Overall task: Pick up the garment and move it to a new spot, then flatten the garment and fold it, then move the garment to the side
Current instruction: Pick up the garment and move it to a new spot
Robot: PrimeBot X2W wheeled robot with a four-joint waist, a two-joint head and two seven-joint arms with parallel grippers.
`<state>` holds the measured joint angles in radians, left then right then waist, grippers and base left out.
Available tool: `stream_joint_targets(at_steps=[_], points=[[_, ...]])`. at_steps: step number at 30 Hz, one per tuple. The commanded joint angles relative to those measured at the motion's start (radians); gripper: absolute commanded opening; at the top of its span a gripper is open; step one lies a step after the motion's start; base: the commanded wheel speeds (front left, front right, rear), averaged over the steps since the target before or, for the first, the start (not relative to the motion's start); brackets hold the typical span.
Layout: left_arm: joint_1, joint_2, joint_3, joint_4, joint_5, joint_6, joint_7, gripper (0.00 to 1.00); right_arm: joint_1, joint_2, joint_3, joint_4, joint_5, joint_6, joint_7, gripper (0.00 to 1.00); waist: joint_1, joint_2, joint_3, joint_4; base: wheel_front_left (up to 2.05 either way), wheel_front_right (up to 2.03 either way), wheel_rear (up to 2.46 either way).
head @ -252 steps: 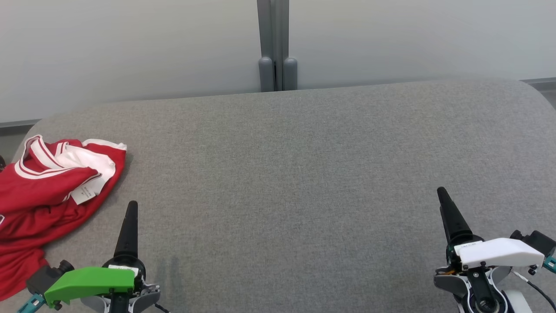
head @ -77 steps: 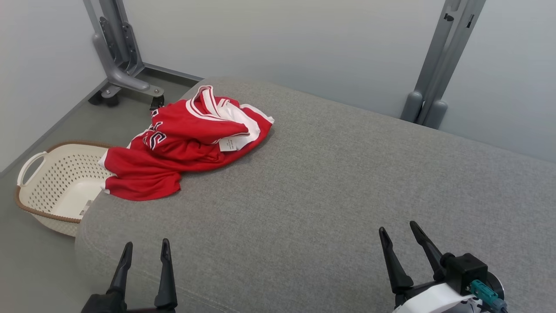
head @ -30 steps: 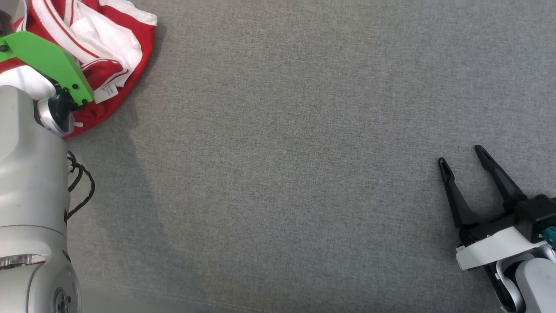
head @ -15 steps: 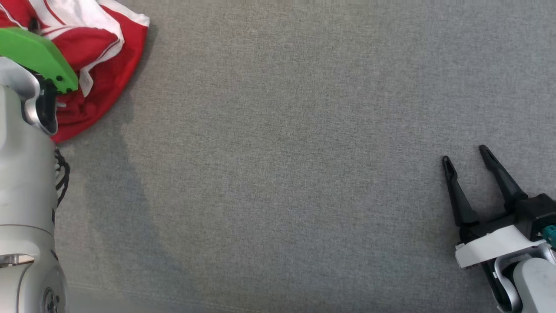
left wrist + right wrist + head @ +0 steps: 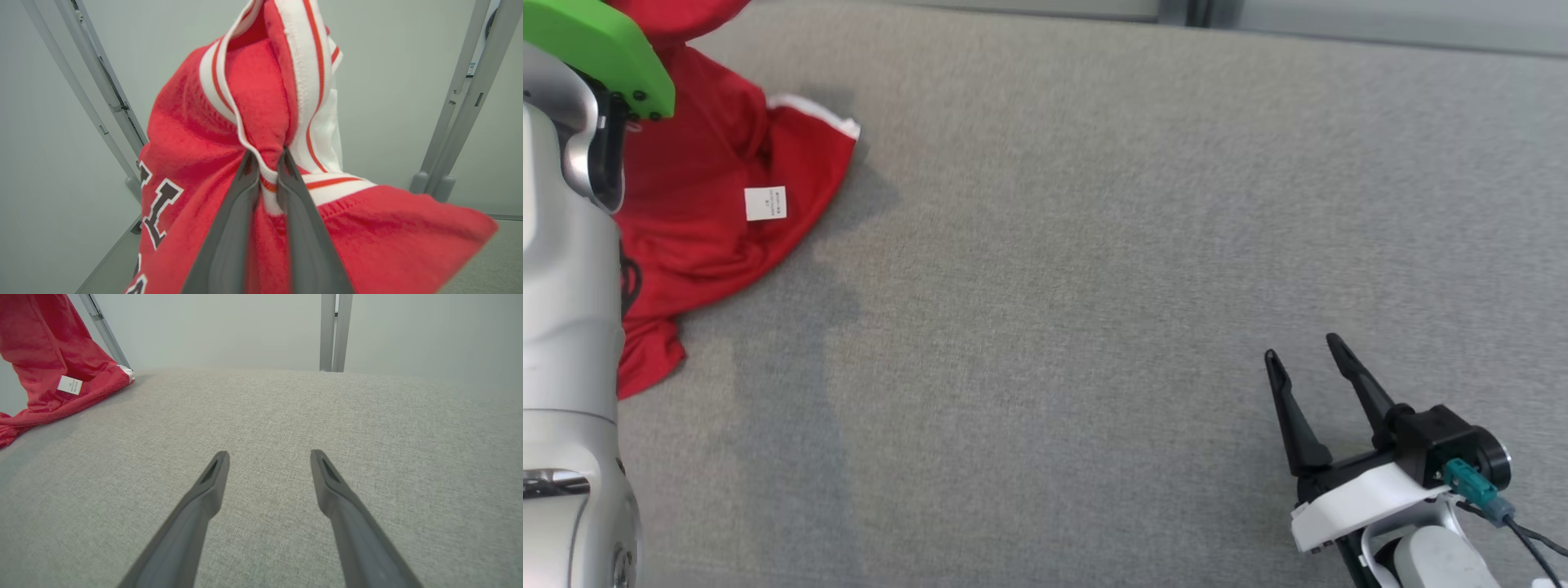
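Left wrist view: left claw (image 5: 266, 154) clamps the garment (image 5: 184, 139) mid-lift, right claw (image 5: 1301, 347) wide; next, carry it across the worktop (image 5: 1054, 286).

The left arm (image 5: 564, 327) runs up the left edge of the head view, its green wrist cover (image 5: 600, 45) in the top corner. The left jaws pinch a fold of the garment (image 5: 261, 102), fingers (image 5: 229, 228) nearly parallel. The right arm (image 5: 1421, 563) sits at the lower right under a white wrist cover (image 5: 1356, 498). The right jaws are spread wide and hold nothing, fingers (image 5: 1290, 416) pointing up and slightly left.
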<state>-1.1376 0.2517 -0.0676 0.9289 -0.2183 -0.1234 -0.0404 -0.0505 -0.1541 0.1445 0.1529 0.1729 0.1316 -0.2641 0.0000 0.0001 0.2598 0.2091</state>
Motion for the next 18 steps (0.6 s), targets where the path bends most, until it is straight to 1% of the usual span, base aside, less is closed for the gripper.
stream_joint_targets(at_steps=[1,5,9,13,18], points=[[0.024,0.002,-0.021,-0.022,-0.005,-0.006,0.011,0.00,0.010,0.010,0.001,0.008,-0.006,-0.002,-0.001,1.00,0.0000,-0.0001,-0.122,-0.094,0.00,0.00,0.00],[0.072,-0.018,-0.108,-0.124,-0.072,-0.008,0.057,0.00,0.030,0.040,-0.008,0.028,-0.009,-0.002,-0.001,1.00,0.0000,-0.0001,-0.191,-0.183,0.00,0.00,0.00],[0.136,-0.005,-0.193,-0.256,-0.184,-0.007,0.109,0.00,0.056,0.060,-0.031,0.035,-0.020,-0.002,-0.001,1.00,0.0000,-0.0001,-0.240,-0.269,0.00,0.00,0.00],[0.198,-0.006,-0.255,-0.370,-0.258,-0.008,0.166,0.00,0.066,0.069,-0.041,0.036,-0.026,-0.002,-0.001,1.00,0.0000,-0.0001,-0.250,-0.349,0.00,0.00,0.00],[0.257,-0.018,-0.291,-0.467,-0.299,-0.008,0.204,0.00,0.053,0.077,-0.039,0.035,-0.026,-0.002,-0.001,1.00,0.0000,-0.0001,-0.245,-0.439,0.00,0.00,0.00]])
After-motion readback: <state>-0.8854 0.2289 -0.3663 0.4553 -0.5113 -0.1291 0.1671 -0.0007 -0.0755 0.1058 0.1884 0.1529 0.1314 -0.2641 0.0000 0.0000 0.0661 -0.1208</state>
